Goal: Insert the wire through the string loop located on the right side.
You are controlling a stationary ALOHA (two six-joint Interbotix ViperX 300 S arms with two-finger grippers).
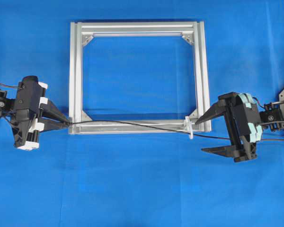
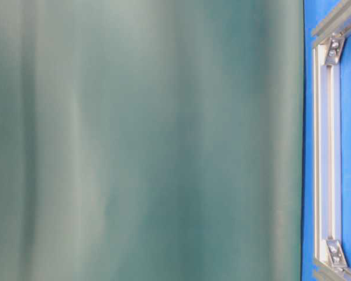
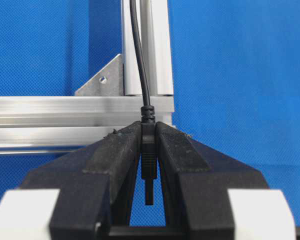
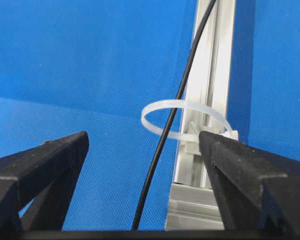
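Note:
The wire (image 1: 132, 124) runs along the front rail of the silver frame (image 1: 75, 71), from the frame's left corner out past the right edge. My left gripper (image 1: 68, 123) is shut on the wire's black plug (image 3: 148, 145), with the jaws (image 3: 148, 127) pressed against both its sides. The white string loop (image 1: 190, 128) sticks out of the frame's front right corner. In the right wrist view the wire (image 4: 153, 170) crosses the opening of the string loop (image 4: 157, 130). My right gripper (image 1: 202, 136) stands open just right of the loop, its jaws (image 4: 142, 142) on either side of the wire without touching it.
Blue cloth covers the table (image 1: 142, 189). The frame's rails (image 3: 65, 110) lie right in front of the left fingers, and its corner post (image 4: 210, 75) stands beside the right gripper's upper finger (image 4: 230, 160). One side of the frame (image 2: 324, 146) shows in the table-level view.

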